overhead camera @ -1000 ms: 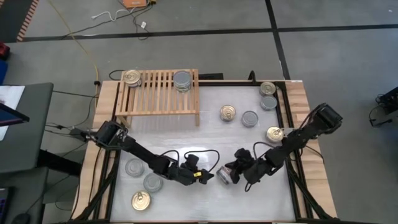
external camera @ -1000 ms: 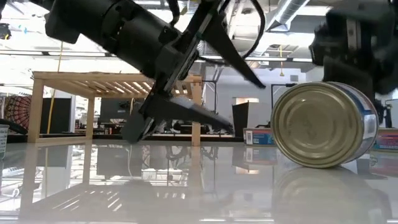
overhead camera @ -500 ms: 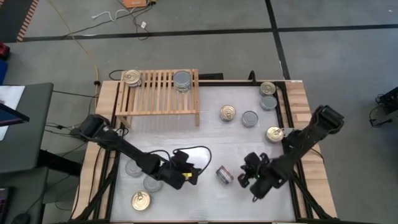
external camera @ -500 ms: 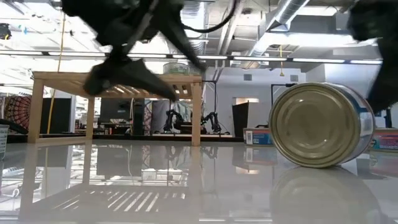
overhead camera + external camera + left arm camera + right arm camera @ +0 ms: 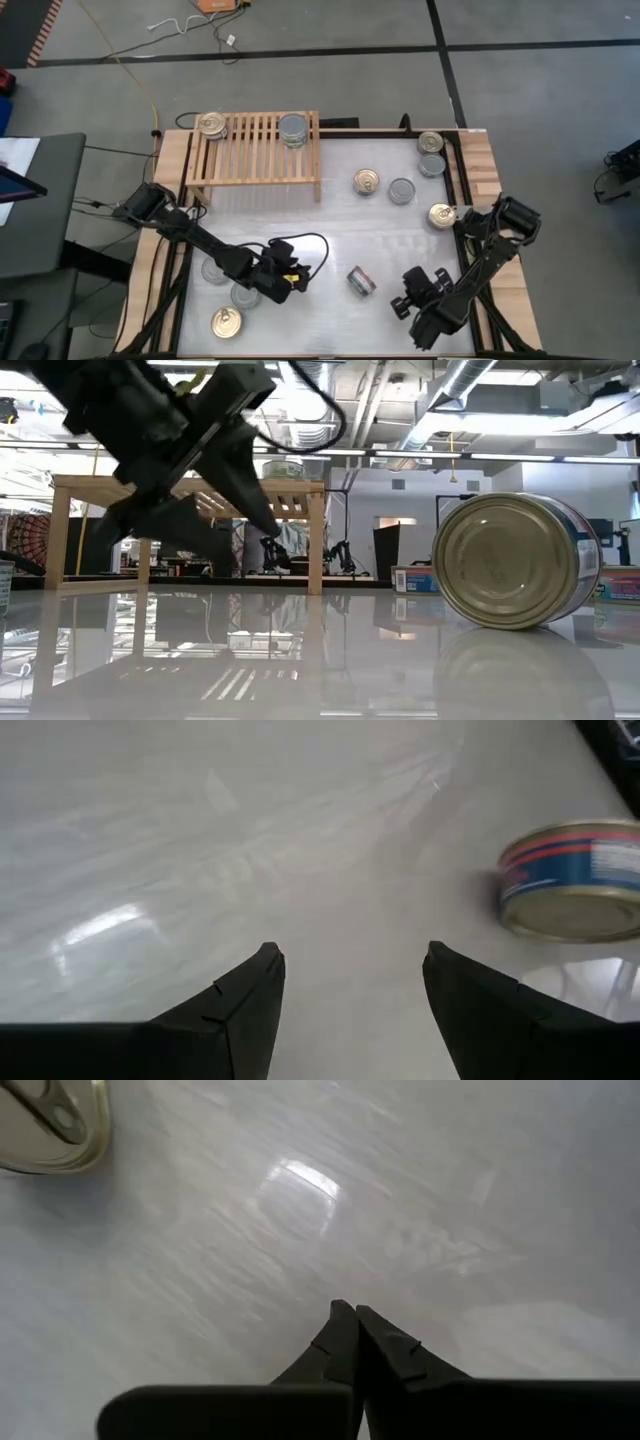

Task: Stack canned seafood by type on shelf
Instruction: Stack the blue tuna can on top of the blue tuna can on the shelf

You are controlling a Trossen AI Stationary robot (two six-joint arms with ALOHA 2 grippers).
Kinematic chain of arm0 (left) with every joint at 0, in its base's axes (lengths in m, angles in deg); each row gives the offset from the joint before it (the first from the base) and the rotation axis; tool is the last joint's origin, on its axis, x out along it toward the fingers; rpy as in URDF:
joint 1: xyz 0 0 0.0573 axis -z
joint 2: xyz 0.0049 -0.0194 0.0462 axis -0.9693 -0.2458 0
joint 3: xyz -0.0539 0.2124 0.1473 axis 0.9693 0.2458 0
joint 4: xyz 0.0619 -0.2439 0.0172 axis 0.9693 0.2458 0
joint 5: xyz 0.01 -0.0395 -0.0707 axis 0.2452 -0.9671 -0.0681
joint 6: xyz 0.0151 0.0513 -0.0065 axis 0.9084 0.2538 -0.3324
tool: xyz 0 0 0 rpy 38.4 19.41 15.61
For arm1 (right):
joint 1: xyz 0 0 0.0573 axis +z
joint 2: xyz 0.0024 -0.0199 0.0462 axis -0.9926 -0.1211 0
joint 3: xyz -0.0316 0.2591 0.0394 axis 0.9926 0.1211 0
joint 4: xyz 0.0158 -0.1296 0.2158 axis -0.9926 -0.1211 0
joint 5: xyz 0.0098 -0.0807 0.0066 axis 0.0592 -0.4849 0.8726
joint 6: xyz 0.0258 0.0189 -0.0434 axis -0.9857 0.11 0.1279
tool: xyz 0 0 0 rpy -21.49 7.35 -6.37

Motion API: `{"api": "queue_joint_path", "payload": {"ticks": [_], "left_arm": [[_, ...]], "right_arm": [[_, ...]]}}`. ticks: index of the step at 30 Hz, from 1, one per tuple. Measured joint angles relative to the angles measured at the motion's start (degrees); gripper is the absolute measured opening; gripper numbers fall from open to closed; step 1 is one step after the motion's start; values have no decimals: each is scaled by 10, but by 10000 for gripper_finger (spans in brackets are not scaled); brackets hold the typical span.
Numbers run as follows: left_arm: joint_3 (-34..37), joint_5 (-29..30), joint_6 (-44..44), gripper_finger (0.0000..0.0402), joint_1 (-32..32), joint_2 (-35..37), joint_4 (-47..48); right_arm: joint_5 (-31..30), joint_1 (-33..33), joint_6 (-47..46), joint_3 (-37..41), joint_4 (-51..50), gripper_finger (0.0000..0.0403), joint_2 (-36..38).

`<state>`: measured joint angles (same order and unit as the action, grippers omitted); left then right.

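Your left gripper (image 5: 296, 277) hangs released over the white bench (image 5: 330, 215) at about 7 o'clock, fingers (image 5: 245, 1005) spread and empty. Your right gripper (image 5: 402, 301) sits at 5 o'clock, clenched on nothing. Between them a blue-labelled round metal tin (image 5: 361, 281) lies tipped on its side, apart from both. The low light-wood slatted shelf (image 5: 255, 150) at 11 o'clock carries a gold-topped tin (image 5: 211, 125) at one end and a silver-grey-topped tin (image 5: 292, 128) at the other.
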<state>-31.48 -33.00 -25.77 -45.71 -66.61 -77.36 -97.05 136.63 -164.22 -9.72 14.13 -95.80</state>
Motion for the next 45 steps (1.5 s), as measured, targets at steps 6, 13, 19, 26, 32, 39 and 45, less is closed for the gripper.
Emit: {"api": "queue_joint_path", "payload": {"ticks": [6, 13, 19, 26, 32, 39, 45], "left_arm": [[17, -2, 81, 229, 1, 2, -79], [17, -2, 153, 229, -23, 2, -102], [17, -41, 258, 229, -50, 2, -160], [17, -55, 278, 229, -60, 2, -177], [17, -65, 311, 228, -77, 2, -179], [16, -74, 287, 229, -82, 2, -173], [16, -96, 294, 229, -83, 2, -174]], "right_arm": [[-3, -3, 7, 0, -9, 41, 3], [-30, -18, 84, 7, -20, 41, 1], [-37, -16, 113, 48, -21, 41, 1], [-37, 5, 80, 74, -25, 42, 1], [-58, 6, 90, 74, -25, 42, 1], [-153, 23, 93, 77, -14, 32, 2], [-230, 62, 23, 178, 62, 20, 73]]}}
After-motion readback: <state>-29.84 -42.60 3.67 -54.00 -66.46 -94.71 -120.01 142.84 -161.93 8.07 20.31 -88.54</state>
